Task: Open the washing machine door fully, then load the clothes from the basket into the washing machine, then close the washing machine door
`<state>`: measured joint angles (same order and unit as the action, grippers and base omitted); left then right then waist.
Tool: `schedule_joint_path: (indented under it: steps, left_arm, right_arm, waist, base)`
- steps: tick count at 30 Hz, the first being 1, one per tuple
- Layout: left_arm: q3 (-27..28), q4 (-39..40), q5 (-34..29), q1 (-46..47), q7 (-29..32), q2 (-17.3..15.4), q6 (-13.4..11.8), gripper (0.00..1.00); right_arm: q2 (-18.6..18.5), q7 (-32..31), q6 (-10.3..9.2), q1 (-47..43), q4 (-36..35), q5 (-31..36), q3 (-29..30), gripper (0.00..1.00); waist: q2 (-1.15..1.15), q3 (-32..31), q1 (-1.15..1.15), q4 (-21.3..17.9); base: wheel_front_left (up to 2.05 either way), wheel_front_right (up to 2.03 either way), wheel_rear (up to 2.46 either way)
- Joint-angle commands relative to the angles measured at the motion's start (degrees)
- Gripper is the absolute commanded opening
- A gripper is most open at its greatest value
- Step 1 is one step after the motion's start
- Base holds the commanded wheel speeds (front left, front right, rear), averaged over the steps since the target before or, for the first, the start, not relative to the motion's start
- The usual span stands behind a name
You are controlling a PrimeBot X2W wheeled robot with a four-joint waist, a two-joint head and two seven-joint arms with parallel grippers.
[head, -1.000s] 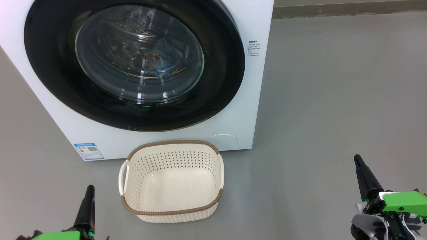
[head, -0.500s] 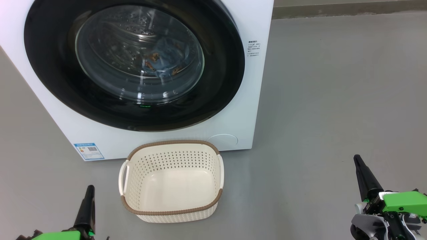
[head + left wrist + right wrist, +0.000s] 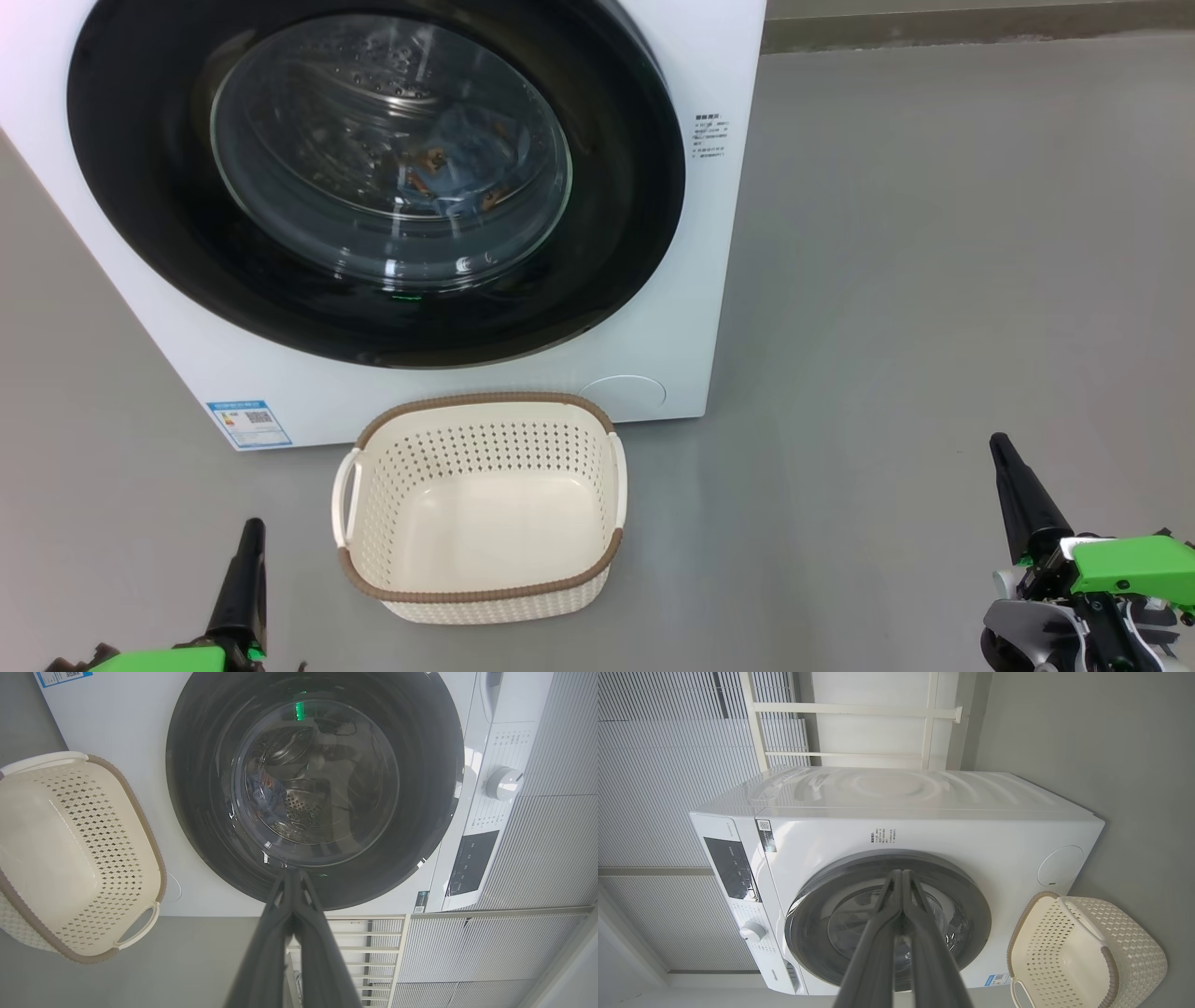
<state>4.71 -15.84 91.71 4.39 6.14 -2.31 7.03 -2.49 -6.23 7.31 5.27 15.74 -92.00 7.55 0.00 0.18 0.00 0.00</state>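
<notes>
**Left claw (image 3: 251, 530) and right claw (image 3: 998, 442) shut on nothing; door (image 3: 140, 215) closed**

The two dark fingers of each claw are pressed together to a single point, and nothing is held between them. The left claw is seen at the lower left of the head view, near the basket (image 3: 485, 594) but apart from it. The right claw is raised at the lower right, well apart from the basket, over bare grey floor (image 3: 934, 233). The washer (image 3: 714, 280) is touched by neither claw. In each wrist view the joined fingertips are pointed toward the door.

The door is closed against the front of the washer. Through its glass (image 3: 308, 215) the clothes (image 3: 457, 154) are seen inside the drum (image 3: 373, 84), as a blue bundle with orange-brown marks. The basket is set upright on the floor just in front of the washer, below the door. Whether the two touch cannot be told. The basket's smooth bottom is shown uncovered. A blue label (image 3: 248, 423) is stuck at the washer's lower left corner, near the basket. A white dial (image 3: 503, 783) and a dark panel (image 3: 469, 861) are seen on the washer in the left wrist view.
</notes>
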Motion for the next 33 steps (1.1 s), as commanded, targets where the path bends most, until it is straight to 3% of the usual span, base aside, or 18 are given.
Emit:
schedule_joint_path:
  steps: [1, 33]
  left_arm:
    - [1.8, 1.8, 0.5, 1.8, 0.4, -0.6, 0.5, 0.0]
    - [1.8, 1.8, 0.5, 1.8, 0.3, -0.6, 0.5, 0.0]
  right_arm:
    - [-0.4, -0.3, 0.18, 0.9, -1.7, -0.1, -1.0, 0.0]
    - [-0.4, -0.3, 0.18, 0.9, -1.7, -0.1, -1.0, 0.0]
  waist:
    - [0.0, 0.0, 0.0, 0.0]
    - [0.0, 0.0, 0.0, 0.0]
  base:
    - [0.0, 0.0, 0.0]
    - [0.0, 0.0, 0.0]
